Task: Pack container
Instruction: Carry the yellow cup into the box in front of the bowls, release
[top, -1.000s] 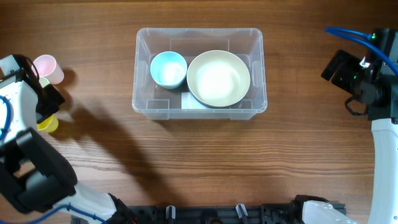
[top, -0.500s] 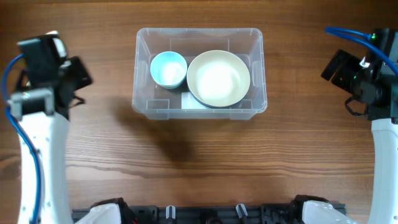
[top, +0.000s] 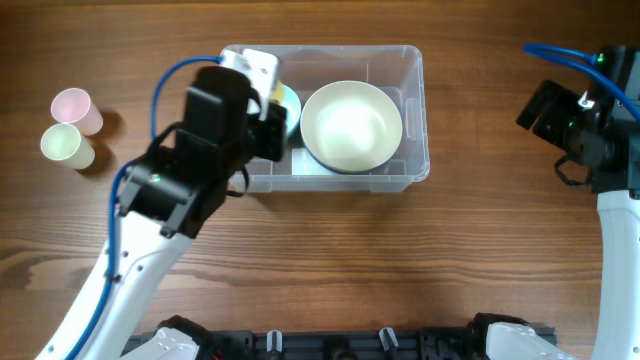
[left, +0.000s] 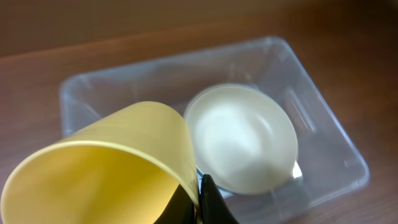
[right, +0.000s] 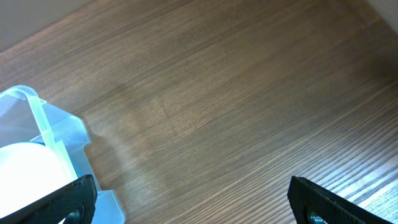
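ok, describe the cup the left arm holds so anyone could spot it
Find the clear container mid-table. Over its left end the left end effector grips a yellow cup. The pink cup and pale green cup stand on the table far left; this one is held aloft.

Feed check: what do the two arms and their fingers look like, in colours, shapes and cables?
The left arm and right arm match: smooth white lower links, then boxy black wrist sections. A blue cable loops over the left wrist, and a second cable, also blue, runs to the right one. A white block tops the left wrist. The left fingers and right fingers are black. No readable markings.
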